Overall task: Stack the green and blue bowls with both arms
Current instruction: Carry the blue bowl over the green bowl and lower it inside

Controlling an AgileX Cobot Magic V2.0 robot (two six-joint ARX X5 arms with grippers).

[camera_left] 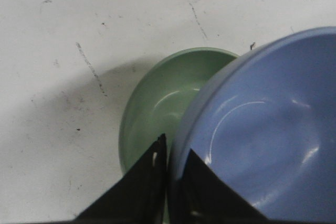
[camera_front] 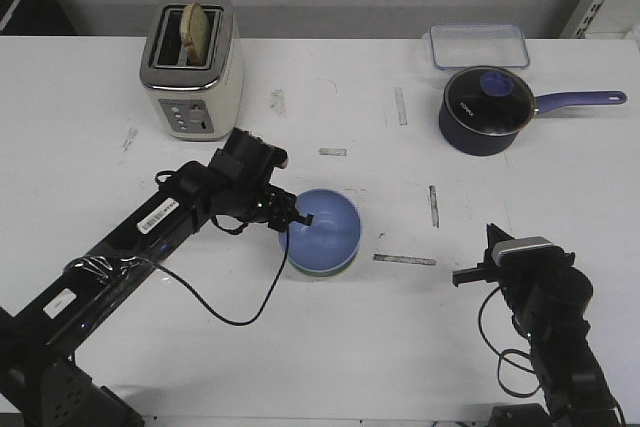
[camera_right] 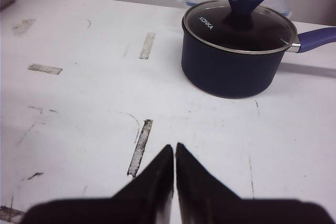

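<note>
Left pincer (camera_left: 167,153) clamping blue bowl (camera_front: 322,230) by its rim, hovering over green bowl (camera_left: 157,103); centring before lowering, releasing gently. Right pincer (camera_right: 174,153) clenched, empty.

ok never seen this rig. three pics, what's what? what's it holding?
Two black robot arms at a white table. The wide picture looks forward over it; the other two come from a camera on each wrist. The left gripper is shut on the rim of the blue bowl, with the green bowl partly beneath it. The right gripper is shut and holds nothing. Also on the table: a toaster with bread, a lidded saucepan and a clear container.
</note>
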